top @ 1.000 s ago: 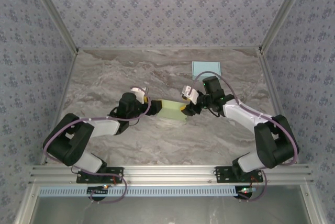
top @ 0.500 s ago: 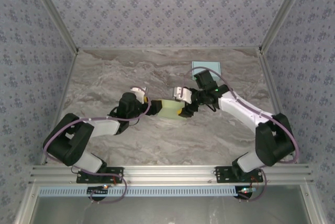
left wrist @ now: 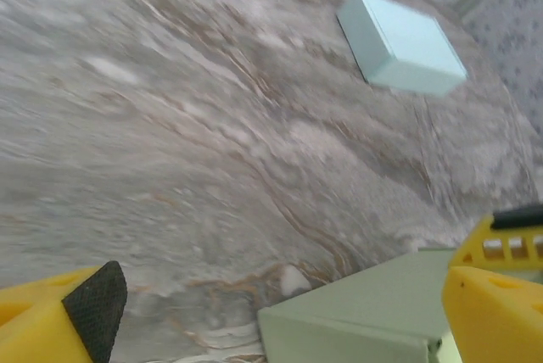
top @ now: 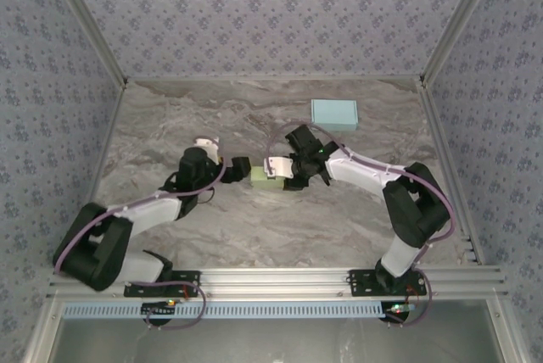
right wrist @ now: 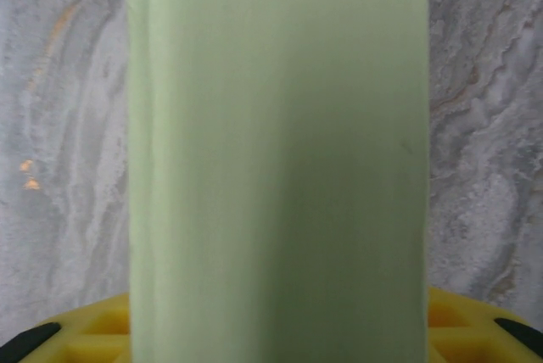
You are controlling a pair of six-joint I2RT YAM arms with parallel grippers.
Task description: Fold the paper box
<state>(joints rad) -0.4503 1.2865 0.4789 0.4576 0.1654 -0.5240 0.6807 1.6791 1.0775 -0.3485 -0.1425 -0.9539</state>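
Green paper box [right wrist: 276,159] | left gripper [left wrist: 291,305] wide | right gripper [top: 284,175] grip unclear

Links of left arm [top: 153,208] and right arm [top: 361,172] clad in white shells; joints housed in black, rounded casings. Lavender cable [top: 119,203] looped along each arm from shoulder to wrist. Black base plates [top: 161,282] bolted to near aluminium rail [top: 271,276]. White camera block [top: 206,144] mounted at each wrist. Yellow moulded fingers [left wrist: 38,321] seen on left gripper [left wrist: 284,304], black textured pad [left wrist: 95,305] set on inner face. Yellow ribbed body with black corners seen on right gripper [top: 284,175] in its wrist view.
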